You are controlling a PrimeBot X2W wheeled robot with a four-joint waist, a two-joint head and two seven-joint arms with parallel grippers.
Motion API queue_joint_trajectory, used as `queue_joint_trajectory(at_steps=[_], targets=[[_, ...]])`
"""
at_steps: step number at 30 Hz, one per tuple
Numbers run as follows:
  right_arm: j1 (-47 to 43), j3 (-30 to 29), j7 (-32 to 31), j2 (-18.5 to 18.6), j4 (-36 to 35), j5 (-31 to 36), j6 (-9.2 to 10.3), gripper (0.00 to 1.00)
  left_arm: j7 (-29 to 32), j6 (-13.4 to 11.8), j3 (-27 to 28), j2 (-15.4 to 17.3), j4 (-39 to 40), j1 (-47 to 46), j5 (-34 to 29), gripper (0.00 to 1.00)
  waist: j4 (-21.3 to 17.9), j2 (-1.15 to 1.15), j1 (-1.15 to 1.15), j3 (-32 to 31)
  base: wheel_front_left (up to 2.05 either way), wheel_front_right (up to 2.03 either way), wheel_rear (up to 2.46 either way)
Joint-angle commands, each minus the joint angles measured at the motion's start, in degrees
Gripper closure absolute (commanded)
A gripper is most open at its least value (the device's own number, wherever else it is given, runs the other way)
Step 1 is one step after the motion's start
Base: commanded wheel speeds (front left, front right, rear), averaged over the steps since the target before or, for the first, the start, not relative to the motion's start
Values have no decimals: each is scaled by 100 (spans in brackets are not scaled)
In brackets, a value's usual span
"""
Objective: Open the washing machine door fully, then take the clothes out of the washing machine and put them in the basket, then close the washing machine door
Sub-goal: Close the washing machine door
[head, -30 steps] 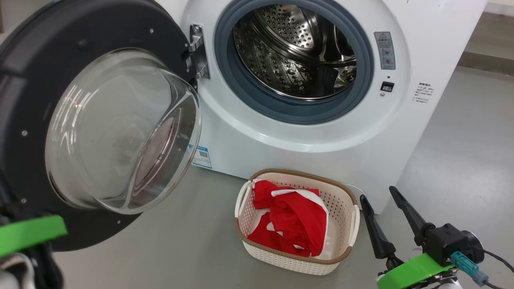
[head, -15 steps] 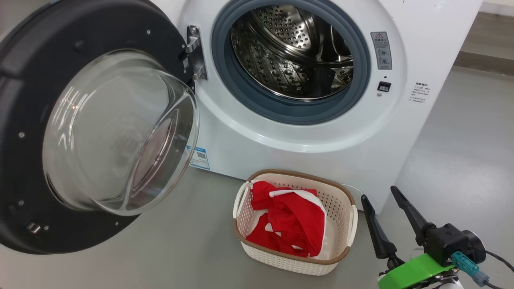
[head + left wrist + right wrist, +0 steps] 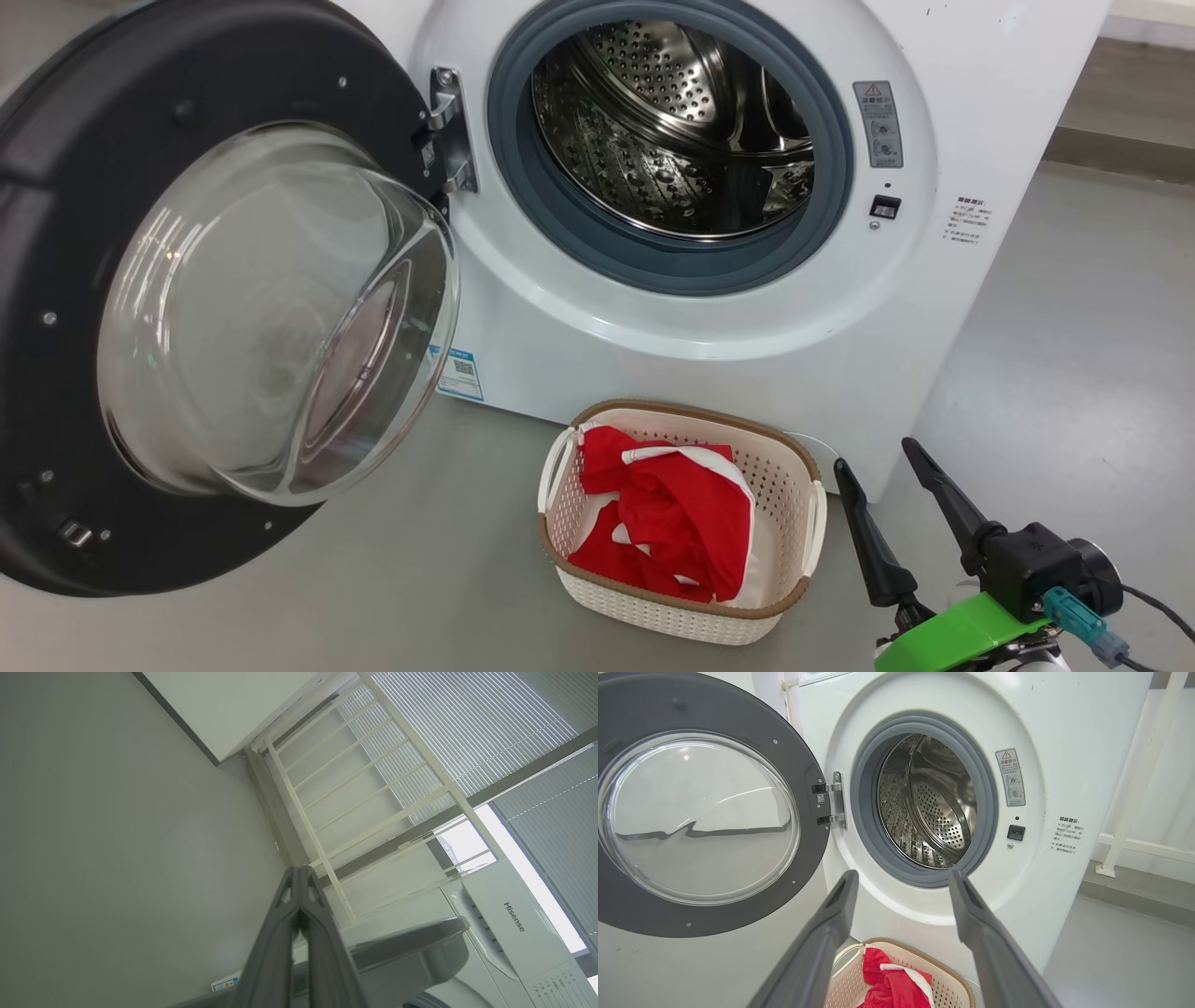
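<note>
The washing machine (image 3: pixel 709 327) stands with its steel drum (image 3: pixel 672 131) bare inside. Its door (image 3: pixel 215 299) hangs swung wide to the left, black rim around a bulging glass bowl; the right wrist view shows the door (image 3: pixel 698 812) too. Red clothes (image 3: pixel 681 518) with white trim lie in the cream basket (image 3: pixel 794 485) on the floor in front of the machine. My right gripper (image 3: pixel 873 459) hovers open just right of the basket, nothing between its fingers (image 3: pixel 831 914). In the left wrist view my left gripper (image 3: pixel 299 872) is shut and empty, pointing past the open door towards a railing.
Grey floor (image 3: pixel 1074 373) spreads to the right of the machine and around the basket. A white railing (image 3: pixel 355 788) and window blinds stand behind the machine. A low step (image 3: pixel 1125 891) runs along the wall at the right.
My left arm's green part has left the lower left of the head view. The head camera has shifted a little. The right gripper, basket and door stay put.
</note>
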State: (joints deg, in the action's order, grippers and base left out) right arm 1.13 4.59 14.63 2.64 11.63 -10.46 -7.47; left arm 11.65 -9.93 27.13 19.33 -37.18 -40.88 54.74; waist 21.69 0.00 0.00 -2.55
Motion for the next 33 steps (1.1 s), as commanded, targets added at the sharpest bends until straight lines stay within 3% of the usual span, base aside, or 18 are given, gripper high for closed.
queue_joint_trajectory(at_steps=[1,6,15,28,33], targets=[[29,166,37,23,-129,21,-2,0,149,144,67,358,-50,-263,75,100,-3,0,0,7,0,0,0],[56,190,37,23,-132,26,-2,0,326,434,51,429,-431,-445,234,100,-40,0,0,78,0,0,0],[73,208,37,23,-120,33,-2,0,746,717,-31,436,-893,-622,432,100,-115,0,0,113,0,0,0],[45,359,37,23,-264,-202,-2,0,1601,1172,-169,316,-859,-400,747,100,-46,0,0,91,0,0,0],[30,366,37,23,-275,-252,-2,0,1802,1165,-88,163,-617,-224,940,100,-12,0,0,73,0,0,0]])
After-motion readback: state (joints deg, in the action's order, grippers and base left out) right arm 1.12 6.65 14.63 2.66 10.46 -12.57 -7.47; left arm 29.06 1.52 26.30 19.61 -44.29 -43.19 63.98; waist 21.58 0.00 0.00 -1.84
